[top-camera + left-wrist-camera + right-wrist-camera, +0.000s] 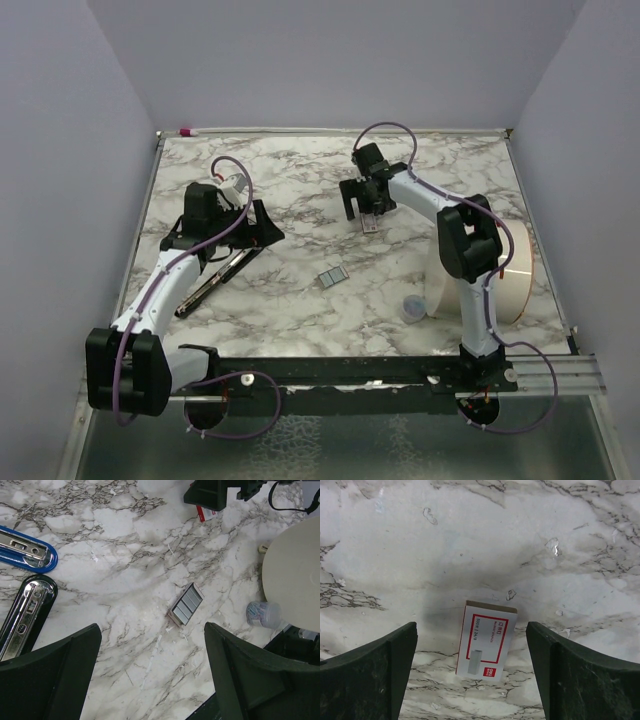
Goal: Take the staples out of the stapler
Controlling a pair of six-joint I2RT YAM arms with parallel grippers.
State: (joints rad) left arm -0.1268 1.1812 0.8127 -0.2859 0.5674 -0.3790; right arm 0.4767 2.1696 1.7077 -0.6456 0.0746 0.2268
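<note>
Left of the staples (186,605), left gripper (152,630) by the stapler (27,612), fingers (245,680) apart, right gripper (471,627) beyond, over a box (487,641), fingers (370,680) apart

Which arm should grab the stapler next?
The left arm: its open jaws hover beside the long black, chrome-plated stapler. The right arm has open jaws over a small white, red-printed box.

Marble table (300,170). At 9 o'clock: black stapler (25,615), with a blue stapler (25,552) just beside it. Staples (333,277) in an open tray near centre. White-red box (368,224) toward 1. White roll (515,280) at 3. Clip cup (412,308) at 5.
</note>
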